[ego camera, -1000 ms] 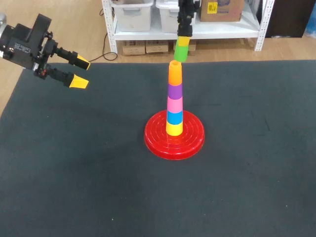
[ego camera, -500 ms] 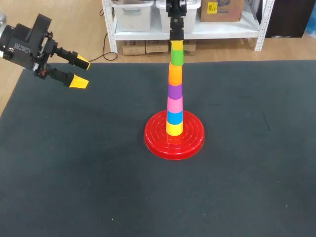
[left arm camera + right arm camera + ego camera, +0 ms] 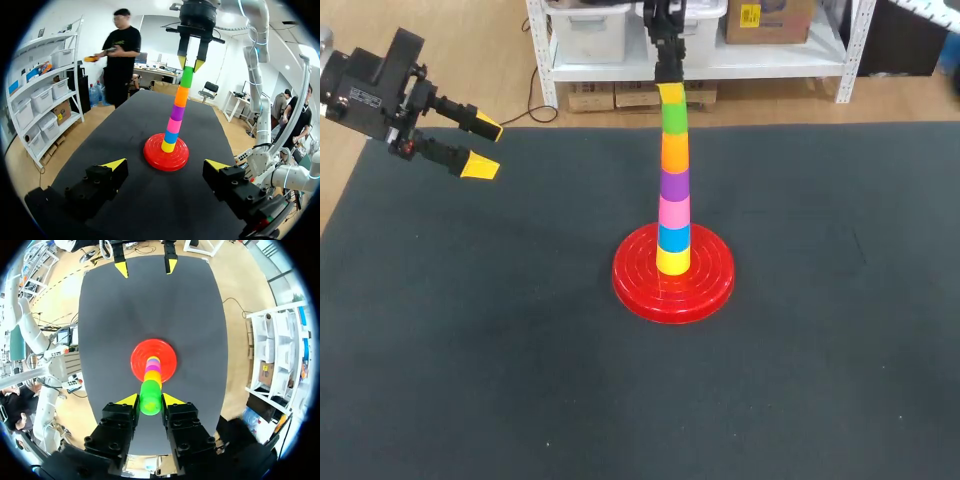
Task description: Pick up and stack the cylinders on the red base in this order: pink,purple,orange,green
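Observation:
A red base (image 3: 640, 285) in the middle of the dark table carries a tall stack: yellow, blue, pink (image 3: 673, 212), purple (image 3: 674, 185), orange (image 3: 674, 152), with the green cylinder (image 3: 674, 117) on top. My right gripper (image 3: 670, 92) hangs straight over the stack. In the right wrist view its fingers press the green cylinder (image 3: 150, 396) from both sides, shut on it. The left wrist view shows its yellow fingertips (image 3: 199, 65) at the green cylinder's (image 3: 187, 77) upper end. My left gripper (image 3: 485, 147) stands open and empty above the table's far left corner.
The dark mat (image 3: 470, 350) around the base holds nothing else. From the right wrist view, the left gripper (image 3: 145, 268) shows beyond the base (image 3: 140, 357), well away from the stack.
The right gripper carried the green cylinder leftward from behind the stack and lowered it onto the orange cylinder. The left arm has kept still.

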Action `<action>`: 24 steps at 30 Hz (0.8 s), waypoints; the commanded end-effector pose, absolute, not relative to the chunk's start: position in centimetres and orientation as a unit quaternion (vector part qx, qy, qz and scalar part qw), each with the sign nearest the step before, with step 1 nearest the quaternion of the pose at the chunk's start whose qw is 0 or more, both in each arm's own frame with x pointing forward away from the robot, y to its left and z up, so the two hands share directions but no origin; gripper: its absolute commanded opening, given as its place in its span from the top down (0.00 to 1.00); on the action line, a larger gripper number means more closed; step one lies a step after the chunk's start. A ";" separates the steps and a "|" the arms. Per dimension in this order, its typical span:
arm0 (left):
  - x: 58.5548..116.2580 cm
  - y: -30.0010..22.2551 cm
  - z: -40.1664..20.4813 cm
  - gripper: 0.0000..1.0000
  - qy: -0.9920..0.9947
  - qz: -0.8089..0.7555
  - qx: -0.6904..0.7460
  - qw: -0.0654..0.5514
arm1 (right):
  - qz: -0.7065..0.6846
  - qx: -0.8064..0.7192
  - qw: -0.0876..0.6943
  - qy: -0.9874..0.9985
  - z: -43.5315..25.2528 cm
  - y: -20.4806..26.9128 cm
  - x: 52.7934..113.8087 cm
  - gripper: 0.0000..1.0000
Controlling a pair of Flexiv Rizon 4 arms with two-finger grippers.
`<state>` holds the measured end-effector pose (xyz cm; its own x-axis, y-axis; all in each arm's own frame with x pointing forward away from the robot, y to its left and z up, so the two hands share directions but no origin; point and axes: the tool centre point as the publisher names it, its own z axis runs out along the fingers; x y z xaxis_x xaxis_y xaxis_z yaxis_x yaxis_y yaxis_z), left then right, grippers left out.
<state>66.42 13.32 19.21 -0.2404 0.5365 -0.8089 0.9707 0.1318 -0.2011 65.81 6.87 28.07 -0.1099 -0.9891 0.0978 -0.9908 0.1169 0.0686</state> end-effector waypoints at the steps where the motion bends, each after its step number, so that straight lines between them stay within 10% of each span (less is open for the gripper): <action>1: 66.3 13.4 19.1 0.00 0.692 -0.373 0.543 0.294 | 0.003 0.661 0.067 -0.748 28.0 7.1 66.4 1.00; 24: 66.3 13.4 19.1 0.00 0.692 -0.373 0.543 0.294 | -0.010 0.650 0.083 -0.755 27.1 6.6 65.7 1.00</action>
<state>66.42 13.32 19.21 -0.2404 0.5365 -0.8089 0.9707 0.1318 -0.2011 65.91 6.64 27.42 -0.1406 -0.9833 0.1153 -0.9802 0.1546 0.1238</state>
